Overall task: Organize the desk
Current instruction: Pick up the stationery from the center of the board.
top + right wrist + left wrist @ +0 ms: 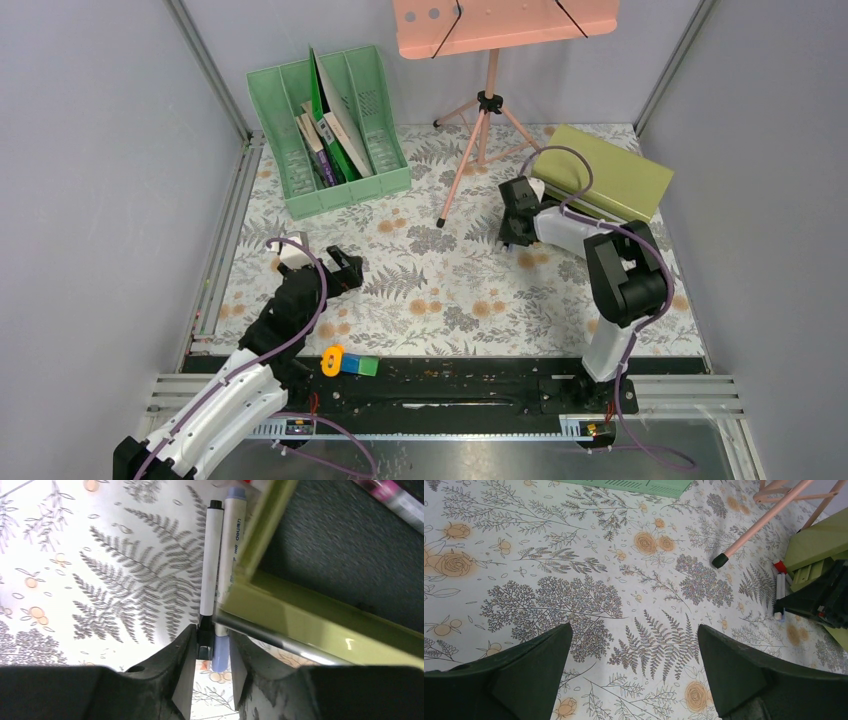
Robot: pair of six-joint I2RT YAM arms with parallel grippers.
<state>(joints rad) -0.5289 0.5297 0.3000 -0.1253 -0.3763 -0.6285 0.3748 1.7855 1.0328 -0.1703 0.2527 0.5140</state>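
Observation:
The desk (440, 290) is a flat top under a pale cloth with grey ferns and orange flowers. My right gripper (212, 645) is low at the front corner of the olive-green drawer box (320, 615). Its fingers are closing on the near ends of two white markers lying side by side: one black-capped (207, 570), one blue-capped (231, 545). The drawer edge overhangs the blue one. My left gripper (634, 635) hovers open over bare cloth, nothing between its fingers. From above, the left gripper (345, 270) is at the left and the right gripper (515, 235) at the back right.
A green slotted file rack (330, 130) with books stands at the back left. A pink music stand (480, 110) has one tripod foot (720, 560) near the middle. An orange ring (332, 360) and a blue-green block (358, 365) lie on the near rail.

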